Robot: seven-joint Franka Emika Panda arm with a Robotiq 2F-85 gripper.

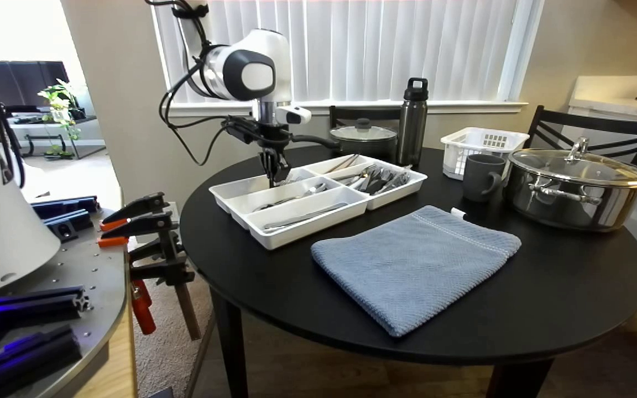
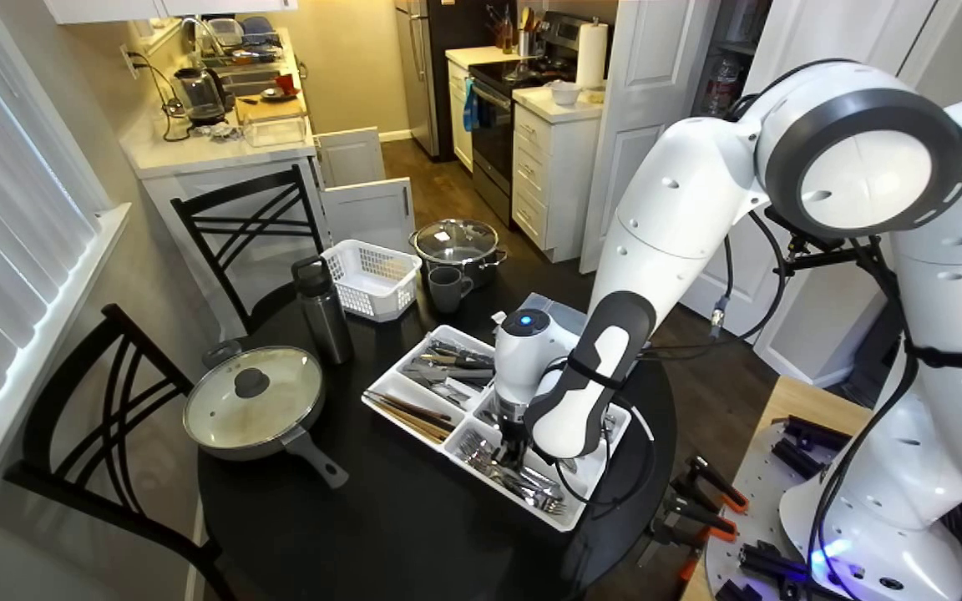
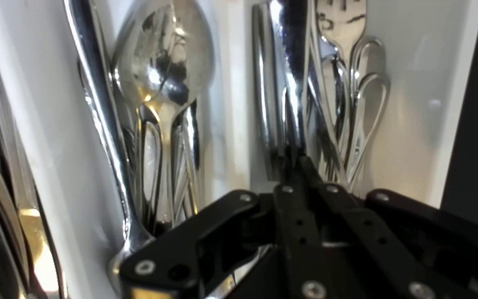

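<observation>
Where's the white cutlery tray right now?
In an exterior view, the white cutlery tray sits left on the black table, behind and left of the blue cloth, with the gripper pointing down into it.

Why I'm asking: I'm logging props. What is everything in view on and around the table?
Table: 1, black, mid-scene
Cutlery tray: 1, white, on table
Metal cutlery: many, silver, in tray
Chopsticks: several, brown, in tray
Folded towel: 1, blue, near tray
Pot: 1, silver, glass-lidded, on table
Mug: 1, dark grey, beside pot
Basket: 1, white, beside mug
Bottle: 1, dark grey, beside basket
Pan: 1, dark grey, beside bottle
Chairs: 2, black, at table
Clamps: 2, black and orange, beside table
Blinds: 1 set, white, behind table
Arm: 1, white, over table
Gripper: 1, black, at cutlery in tray
</observation>
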